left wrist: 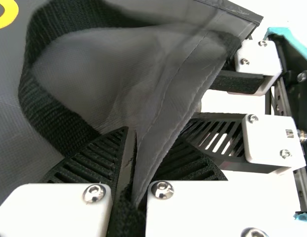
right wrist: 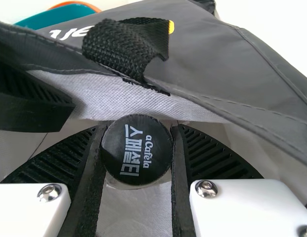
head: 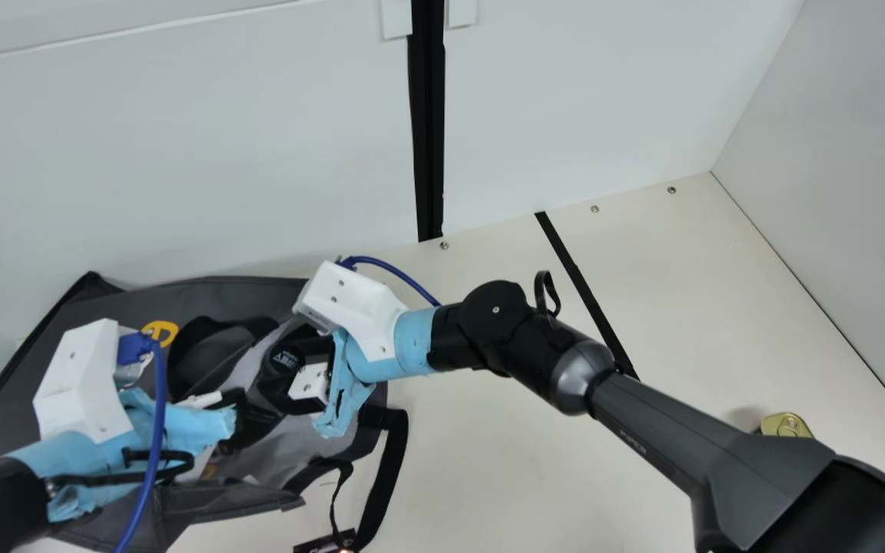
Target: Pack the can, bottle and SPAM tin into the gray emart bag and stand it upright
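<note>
Tin (head: 787,425), probably SPAM: glossy gold ring-pull lid, on cream table (head: 504,468) by right arm. Left claw (left wrist: 131,140) clenched on gray emart bag (head: 204,293), matte stitched edge. Right claw (right wrist: 140,129) grasping bottle (right wrist: 137,160) by round black cap, at bag mouth; pale lining (right wrist: 128,96) woven, webbing handle (right wrist: 111,47) coarse. Step, judged: bottle loading. Next: lower, release, mouth held wide.

From the neck, the main view slants down across the cream table (head: 519,468) toward the far wall (head: 181,153); both wrist views look closely onto the gray emart bag (head: 216,296), shared by all three.
</note>
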`<action>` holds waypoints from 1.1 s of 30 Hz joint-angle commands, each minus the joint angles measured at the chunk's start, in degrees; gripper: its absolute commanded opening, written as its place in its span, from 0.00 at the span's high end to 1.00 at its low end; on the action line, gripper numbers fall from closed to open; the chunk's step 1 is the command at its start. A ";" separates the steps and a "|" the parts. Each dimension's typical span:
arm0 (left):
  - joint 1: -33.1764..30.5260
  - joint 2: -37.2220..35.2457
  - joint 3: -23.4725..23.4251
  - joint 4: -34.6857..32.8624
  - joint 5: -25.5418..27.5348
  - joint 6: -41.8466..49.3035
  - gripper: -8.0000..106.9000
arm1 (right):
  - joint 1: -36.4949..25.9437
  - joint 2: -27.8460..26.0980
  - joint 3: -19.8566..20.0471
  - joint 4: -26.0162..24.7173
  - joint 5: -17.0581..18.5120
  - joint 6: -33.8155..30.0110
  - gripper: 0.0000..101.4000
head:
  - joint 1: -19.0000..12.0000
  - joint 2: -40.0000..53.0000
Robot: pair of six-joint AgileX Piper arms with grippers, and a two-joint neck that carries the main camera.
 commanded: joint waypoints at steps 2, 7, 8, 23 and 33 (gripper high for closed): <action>0.00 0.00 0.00 0.00 0.00 0.00 1.00 | 0.15 0.26 -0.15 -0.15 0.29 -0.01 0.90 | -1.30 -0.05; 0.00 0.00 0.00 0.00 0.00 0.00 1.00 | 0.26 0.55 -0.39 -0.67 0.64 0.02 0.74 | -1.30 -0.05; 0.00 0.00 0.00 0.00 0.00 0.00 1.00 | 0.26 0.56 -0.43 -0.80 0.72 0.04 0.70 | -1.30 -0.05; 0.00 0.00 0.00 0.00 0.00 0.00 1.00 | -0.51 -0.32 -0.14 -2.81 2.33 0.23 0.21 | -1.30 -0.05; 0.00 0.00 0.00 0.00 0.00 0.00 1.00 | -2.70 -2.69 1.13 -4.49 4.70 0.10 0.06 | -1.30 -0.05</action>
